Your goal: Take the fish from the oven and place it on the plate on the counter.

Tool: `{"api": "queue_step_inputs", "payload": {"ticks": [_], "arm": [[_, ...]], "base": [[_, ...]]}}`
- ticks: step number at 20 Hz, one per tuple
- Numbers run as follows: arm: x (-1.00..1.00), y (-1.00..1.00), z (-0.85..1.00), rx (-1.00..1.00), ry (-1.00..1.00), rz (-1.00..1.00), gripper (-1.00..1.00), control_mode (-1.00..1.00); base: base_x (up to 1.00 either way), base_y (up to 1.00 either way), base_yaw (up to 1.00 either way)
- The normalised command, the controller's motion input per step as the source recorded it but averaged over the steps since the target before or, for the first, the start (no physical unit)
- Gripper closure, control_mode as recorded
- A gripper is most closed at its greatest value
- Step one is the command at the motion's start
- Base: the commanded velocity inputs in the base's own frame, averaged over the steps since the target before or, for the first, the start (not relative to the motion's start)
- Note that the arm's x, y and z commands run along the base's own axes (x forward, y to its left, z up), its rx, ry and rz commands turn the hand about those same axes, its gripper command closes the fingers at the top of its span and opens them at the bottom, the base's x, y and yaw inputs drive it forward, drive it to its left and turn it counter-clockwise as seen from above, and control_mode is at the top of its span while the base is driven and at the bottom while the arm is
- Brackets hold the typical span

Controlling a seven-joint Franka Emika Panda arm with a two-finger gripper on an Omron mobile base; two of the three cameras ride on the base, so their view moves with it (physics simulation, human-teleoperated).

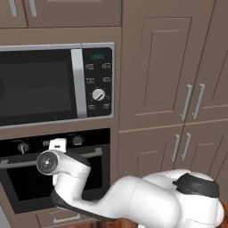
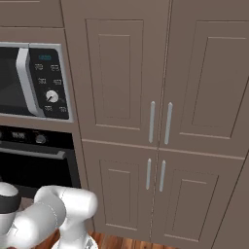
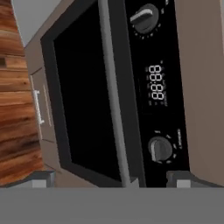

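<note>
The oven (image 1: 53,173) sits built into the brown cabinet wall, directly below the microwave (image 1: 55,82), and its glass door is closed. In the hand view the oven (image 3: 92,100) appears rolled onto its side: the silver bar handle (image 3: 114,96) runs up the middle of the picture, the dark door glass lies to one side of it, and the control strip with the digital display (image 3: 155,87) between two knobs (image 3: 161,148) lies to the other. Nothing can be made out through the dark glass, so the fish cannot be located.

The gripper (image 3: 111,178) faces the oven front with its jaws spread wide, one fingertip (image 3: 41,179) before the door's lower corner and the other before the control strip, with the handle passing between them. Neither fingertip is seen to touch the handle, and nothing is held.

In the left base view the white arm (image 1: 133,196) reaches from the lower right toward the oven door, its wrist in front of the handle just under the control strip. In the right base view the oven (image 2: 36,165) stands at the left edge beneath the microwave (image 2: 34,80), beside tall cabinet doors (image 2: 160,121) with paired silver handles. Wooden floor (image 3: 17,109) shows below the drawer under the oven.
</note>
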Motion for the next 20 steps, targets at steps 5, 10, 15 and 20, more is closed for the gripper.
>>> {"api": "queue_step_inputs", "payload": {"ticks": [5, 10, 15, 20], "arm": [[0.13, -0.02, -0.19, -0.02, 0.0, 0.31, -1.0, -1.0], [0.35, 0.01, -0.26, -0.07, 0.0, 0.05, -1.0, -1.0], [0.21, 0.04, -0.25, -0.03, -0.02, 0.0, -1.0, -1.0], [0.01, 0.17, -0.09, -0.01, -0.09, -0.08, -1.0, -1.0]], "base": [[0.0, 0.0, 0.0], [0.0, 0.0, 0.0], [0.0, 0.0, 0.0], [0.0, 0.0, 0.0]]}}
